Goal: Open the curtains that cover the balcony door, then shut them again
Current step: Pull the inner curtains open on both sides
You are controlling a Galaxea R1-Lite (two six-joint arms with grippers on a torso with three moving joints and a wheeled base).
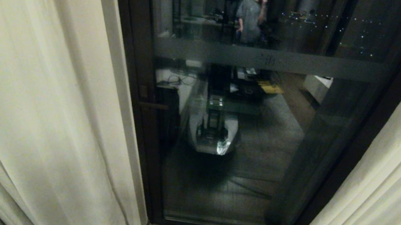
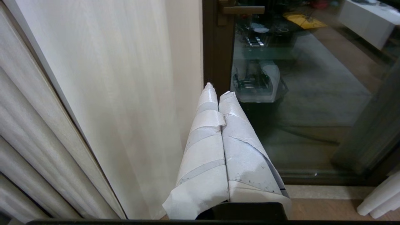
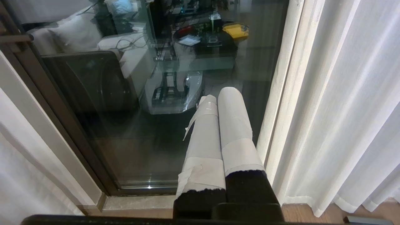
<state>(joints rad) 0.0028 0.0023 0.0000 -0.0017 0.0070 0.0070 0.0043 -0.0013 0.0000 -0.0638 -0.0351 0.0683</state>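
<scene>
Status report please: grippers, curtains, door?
Left gripper shut, empty; right gripper shut, empty. Curtains parted, door glass exposed. Nothing in the way.

Head camera looks down, close; wrist cameras face same balcony door [image 1: 243, 141].

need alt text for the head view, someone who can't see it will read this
Two cream-white curtains, the left curtain and the right curtain, hang parted at either side of a dark-framed glass balcony door with a frosted band across it. The dark glass reflects a room and a standing person.
</scene>
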